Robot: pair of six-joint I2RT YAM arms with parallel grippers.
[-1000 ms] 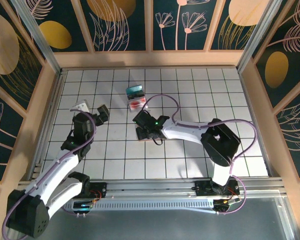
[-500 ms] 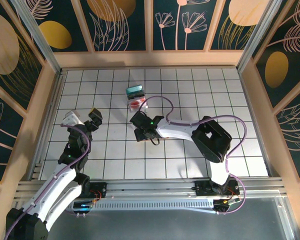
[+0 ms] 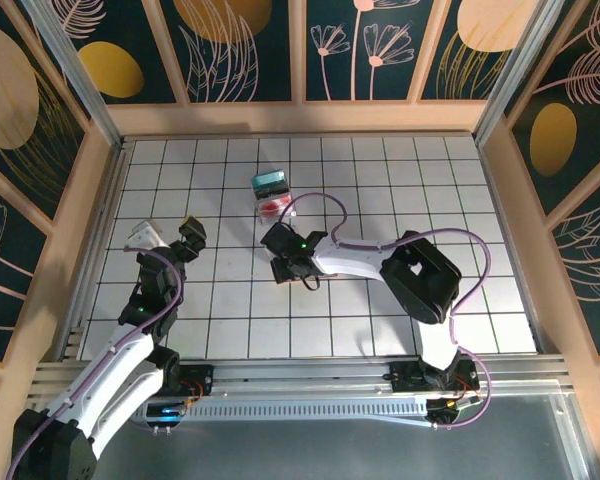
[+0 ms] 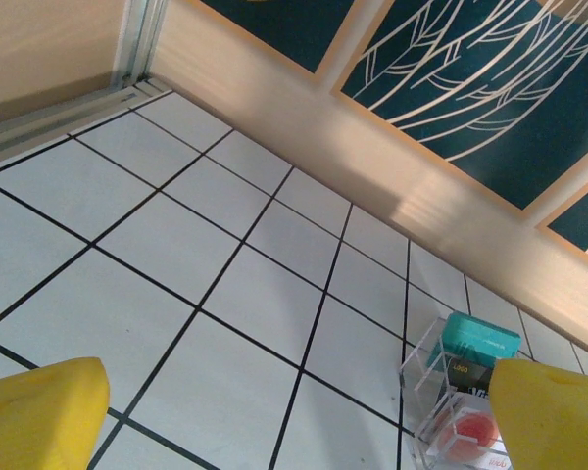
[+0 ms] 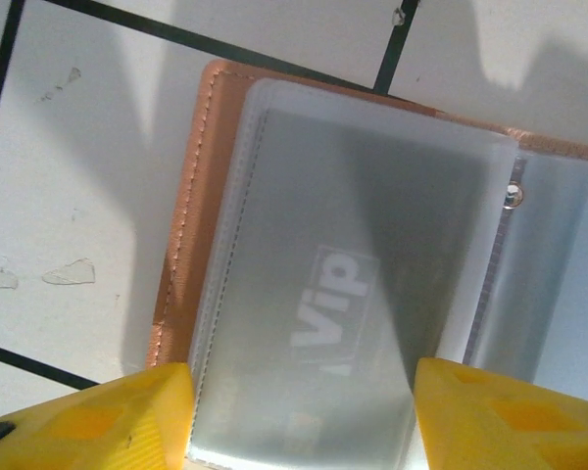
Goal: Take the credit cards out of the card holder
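Observation:
The card holder lies open on the tiles, with a tan stitched border and clear plastic sleeves. One sleeve holds a grey credit card marked "VIP". My right gripper hovers right over it, open, with one yellow fingertip on each side of that sleeve. From above, the right gripper sits mid-table and covers most of the holder. The left gripper stands wide open over the left tiles, and nothing lies between its yellow fingertips.
A small clear box with teal and red contents stands just behind the right gripper, and shows as the clear box in the left wrist view. Wooden walls ring the tiled floor. The right arm's cable loops above the tiles.
The right jaws have narrowed a little around the sleeve, and the right arm's elbow swung left. The left arm drew back toward the near left a second ago, then held still.

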